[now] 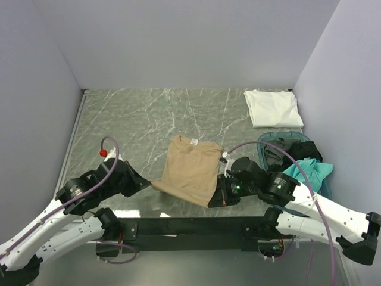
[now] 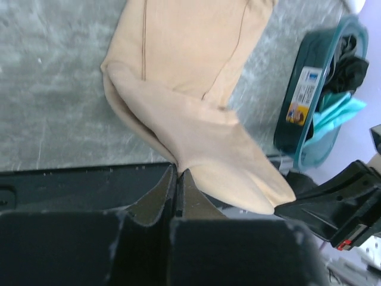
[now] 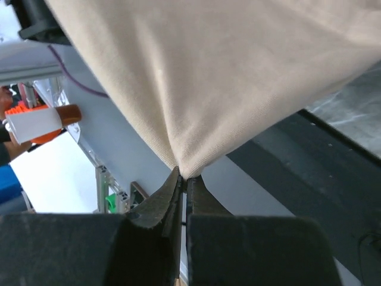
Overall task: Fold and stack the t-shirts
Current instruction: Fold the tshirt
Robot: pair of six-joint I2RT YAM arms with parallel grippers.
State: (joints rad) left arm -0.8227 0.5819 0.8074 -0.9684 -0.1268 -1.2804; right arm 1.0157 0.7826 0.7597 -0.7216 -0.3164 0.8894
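**Pinching the near hem: the fold runs away from you**

Your left gripper point(image 2: 178, 173) and right gripper point(image 3: 183, 176) are each clamped on a near hem corner of the soft tan short-sleeved t-shirt point(image 1: 190, 170), raised off the table there. Its long axis points away from you, collar farthest. To its right, a shallow teal plastic basket point(image 1: 280, 136) holds the dark grey shirt point(image 1: 280, 156) and teal shirt point(image 1: 306, 170). Far right lies the folded white t-shirt point(image 1: 272, 107), well apart.

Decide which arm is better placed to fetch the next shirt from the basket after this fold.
Right, probably. The basket lies near the right gripper; the left gripper is across the tan t-shirt from it. Both are shut on that shirt's near corners, so releasing comes first.
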